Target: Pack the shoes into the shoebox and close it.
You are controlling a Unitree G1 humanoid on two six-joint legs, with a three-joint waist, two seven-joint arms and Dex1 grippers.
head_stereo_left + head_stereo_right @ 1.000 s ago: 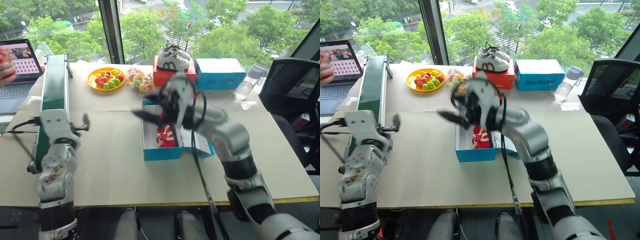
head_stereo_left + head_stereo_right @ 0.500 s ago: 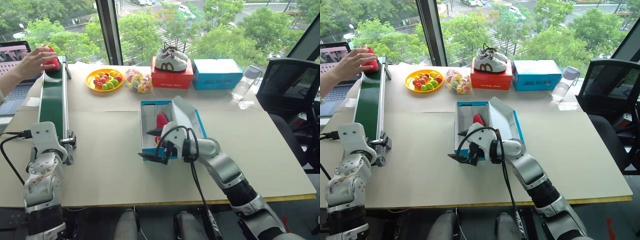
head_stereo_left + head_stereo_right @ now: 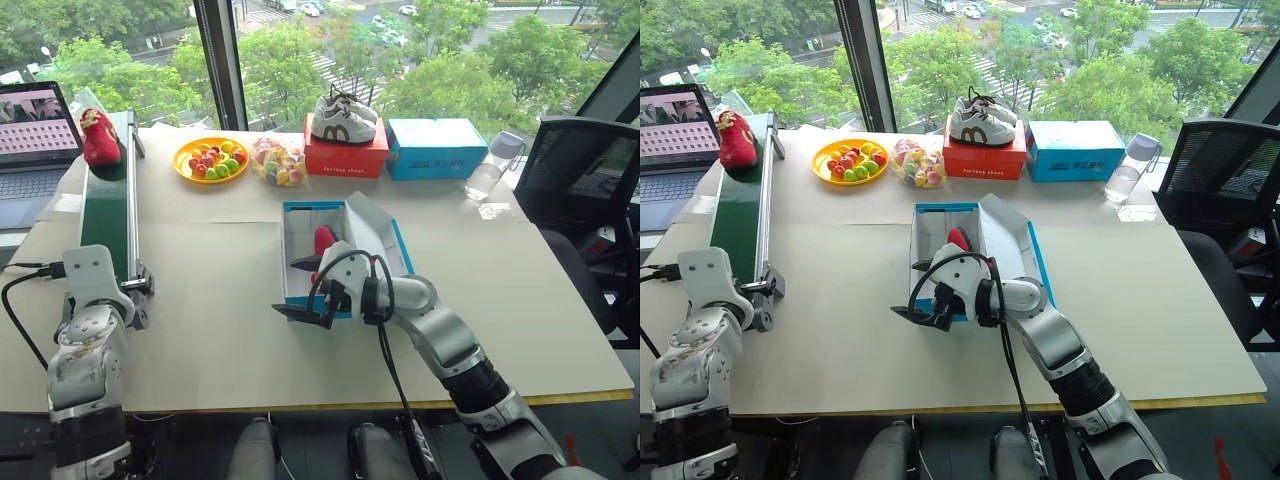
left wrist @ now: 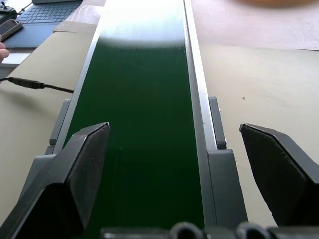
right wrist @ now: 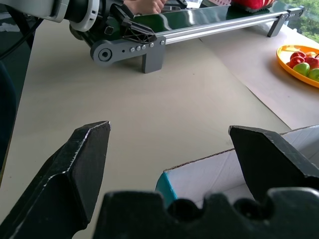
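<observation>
Right now I am holding my right gripper (image 3: pixel 300 290) just off the near left corner of the shoebox (image 3: pixel 296 302), fingers spread wide and gripping nothing. Left of the shoebox, my left gripper (image 4: pixel 192 172) is sitting at the near end of the green conveyor belt (image 3: pixel 108 205), fingers wide apart too, nothing between them. Inside the shoebox, which is standing open with its lid (image 3: pixel 375 236) tilted to the right, one red shoe (image 3: pixel 324 241) is lying. Farther off, the other red shoe (image 3: pixel 100 136) is resting on the belt's far end. Beyond the shoebox, a yellow plate (image 3: pixel 185 160) of fruit, a red box (image 3: pixel 345 158) carrying white sneakers (image 3: pixel 344 120), and a lighter blue box (image 3: pixel 439 147) are lining the window.
</observation>
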